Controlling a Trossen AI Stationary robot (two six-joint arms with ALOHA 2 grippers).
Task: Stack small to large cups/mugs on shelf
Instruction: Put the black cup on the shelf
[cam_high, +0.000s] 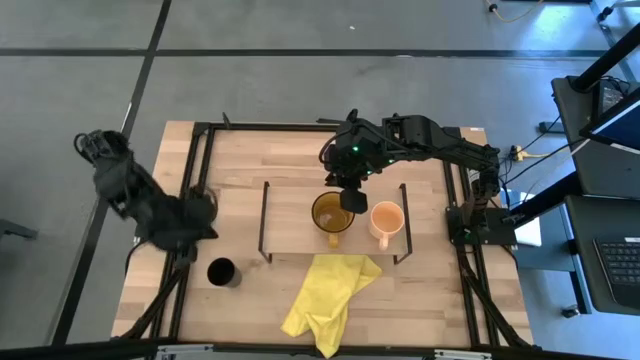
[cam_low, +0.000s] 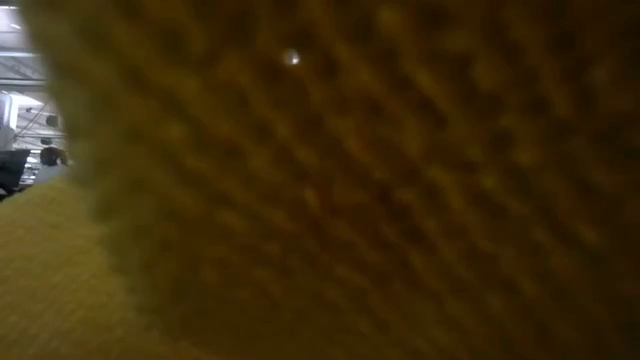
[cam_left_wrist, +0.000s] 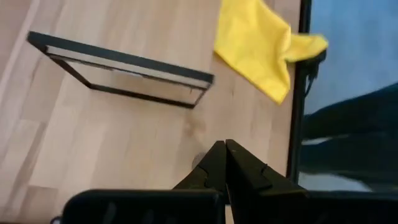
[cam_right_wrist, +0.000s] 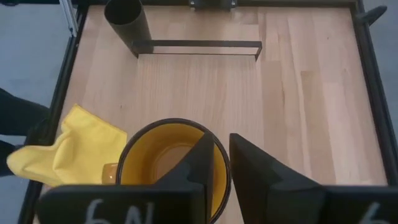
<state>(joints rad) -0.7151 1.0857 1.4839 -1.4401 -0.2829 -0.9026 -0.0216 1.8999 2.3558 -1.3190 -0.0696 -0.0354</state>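
Taking the shelf as landmark: its left half is bare board, open from above. The right half is crowded by the amber mug, with the right pincer above it, and the orange mug just beside. A yellow cloth blocks the surface in front, perhaps lapping the shelf's edge. The black cup stands off its front-left corner; the left pincer, shut, sits beyond the left end frame.

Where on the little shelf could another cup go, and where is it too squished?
The shelf is bare between its left end frame and the amber mug. It is crowded on the right, where the right gripper hovers above the amber mug beside the peach mug. The yellow cloth borders the front edge.
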